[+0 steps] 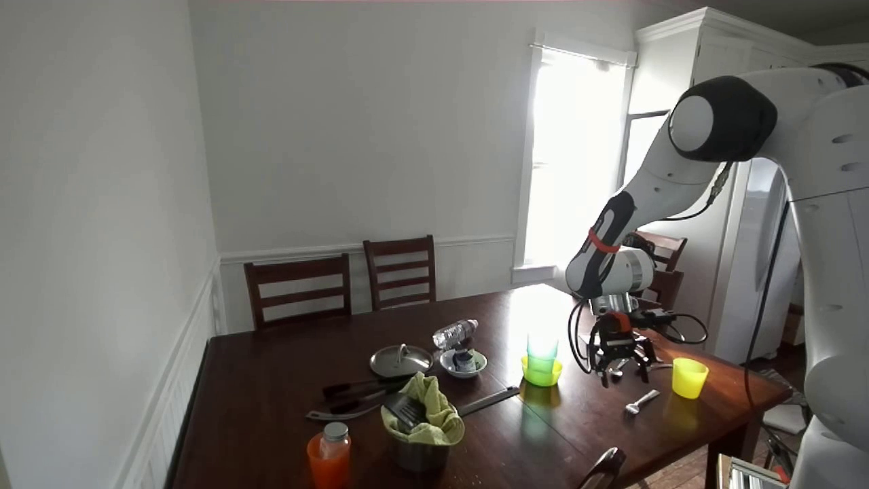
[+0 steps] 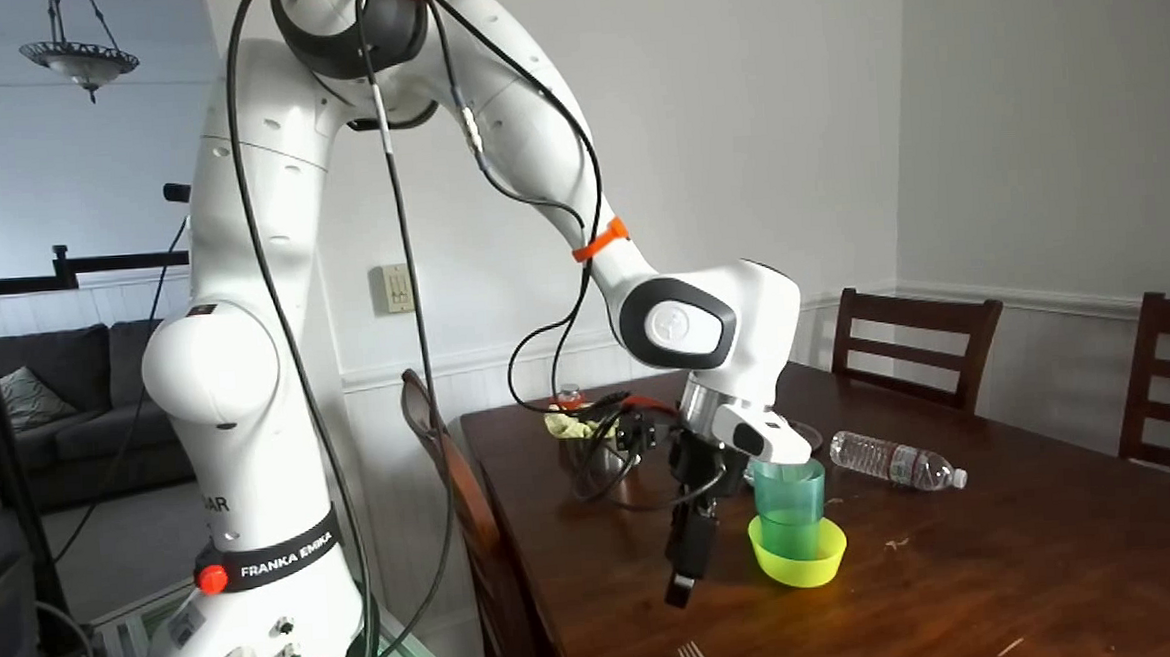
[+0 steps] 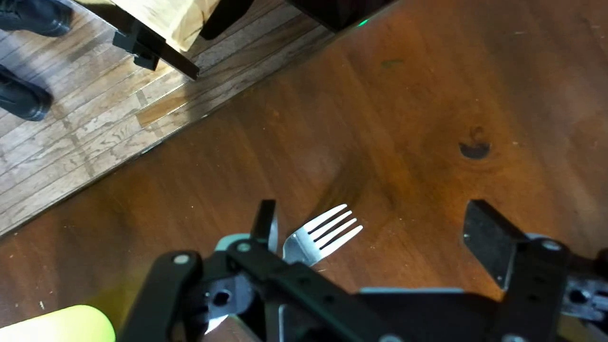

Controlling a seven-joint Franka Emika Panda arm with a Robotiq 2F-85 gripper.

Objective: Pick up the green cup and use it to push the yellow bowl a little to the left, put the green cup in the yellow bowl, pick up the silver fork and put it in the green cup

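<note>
Currently hovering above table (image 3: 427, 95) near fork (image 3: 301, 248), with gripper (image 3: 375, 228) spread wide and green cup (image 2: 789, 498) upright inside yellow bowl (image 2: 804, 574).

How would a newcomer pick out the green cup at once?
On the dark wooden table, find the lime-yellow bowl near the clear water bottle lying on its side. The green cup is translucent, taller than wide, standing in that bowl. Its green tint sets it apart from the orange cup and the yellow cup, which has no bowl under it.
</note>
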